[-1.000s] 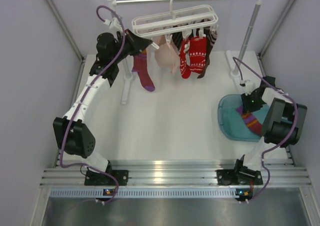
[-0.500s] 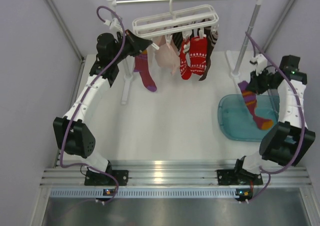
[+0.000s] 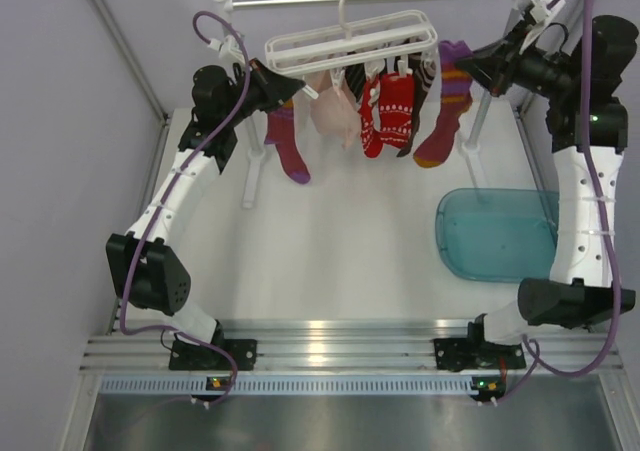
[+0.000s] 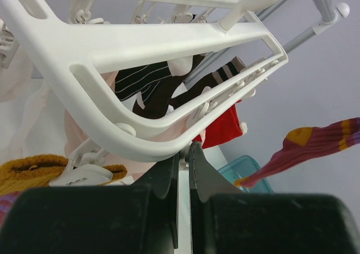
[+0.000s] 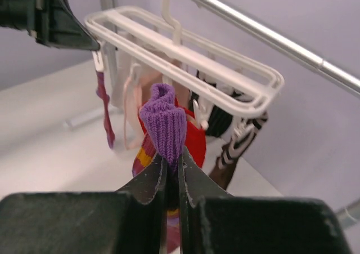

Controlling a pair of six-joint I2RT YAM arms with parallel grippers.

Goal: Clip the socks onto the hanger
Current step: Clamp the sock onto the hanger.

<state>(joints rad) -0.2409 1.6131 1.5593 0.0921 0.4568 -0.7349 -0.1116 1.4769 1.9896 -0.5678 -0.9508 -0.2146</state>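
1. The striped sock (image 3: 447, 121) has been lifted out of the blue tub (image 3: 500, 233) in the last second. It's now dangled just beside the right end of the hanger (image 3: 350, 39).
2. The right gripper (image 3: 478, 71) is clamped on the sock's purple cuff.
3. So pickup looks done. What's probably left for this one is getting the cuff fed into a free clip.
4. The left gripper (image 3: 285, 83) is closed, with its tips parked at the hanger's left rim. Whether the rim is actually pinched can't be told.
5. No brands or readable writing are spotted anywhere.
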